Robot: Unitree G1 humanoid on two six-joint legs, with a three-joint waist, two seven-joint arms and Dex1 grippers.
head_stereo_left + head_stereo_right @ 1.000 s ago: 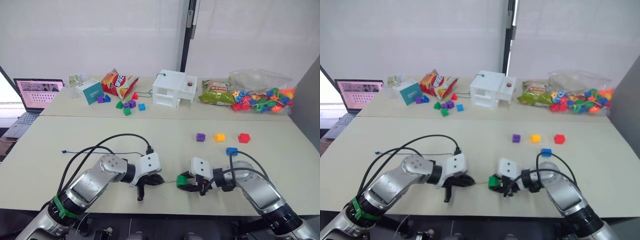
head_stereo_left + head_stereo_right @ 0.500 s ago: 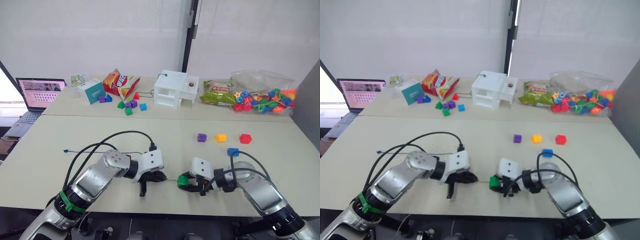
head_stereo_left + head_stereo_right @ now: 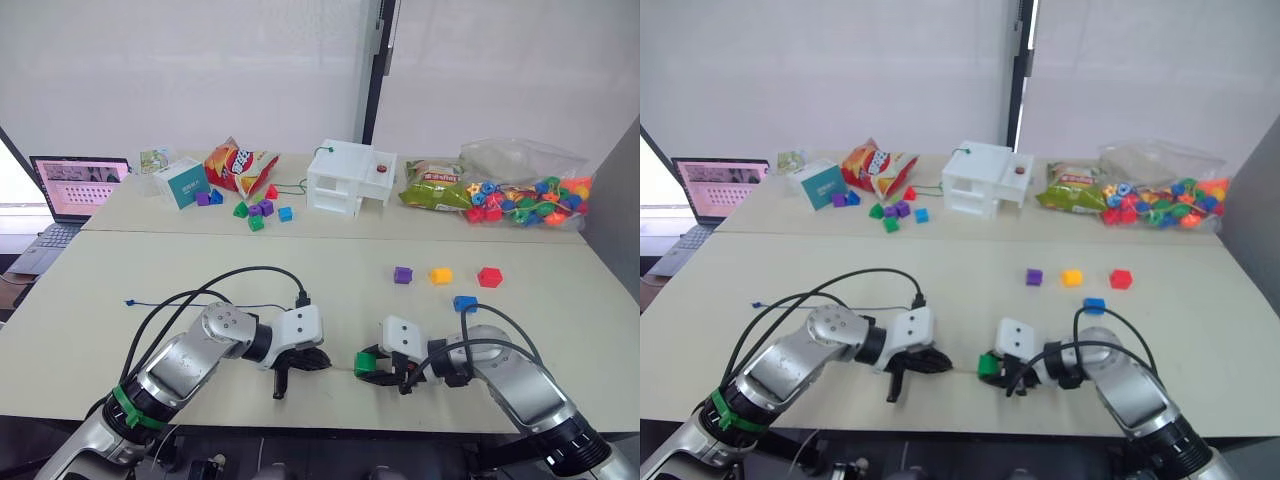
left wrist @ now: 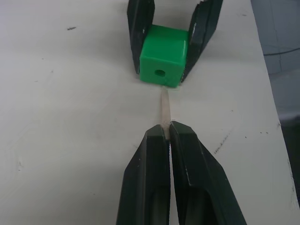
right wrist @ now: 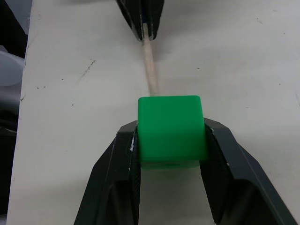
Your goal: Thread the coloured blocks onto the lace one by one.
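Both arms are rounded silver-grey metal segments joined by black collars. The left arm, in the lower left of the left eye view, wears a green band near its elbow, and thick black cables loop from it to a white box-shaped wrist housing. The right arm, lower right, carries a matching white housing and its own black cable loop. The left gripper (image 4: 166, 133) and the right gripper (image 5: 169, 140) each have 2 tapered black fingers.

Two head cameras look down over the desk (image 3: 330, 270) from far back; each wrist camera looks close along its jaws, both seeing the green block (image 4: 161, 62)
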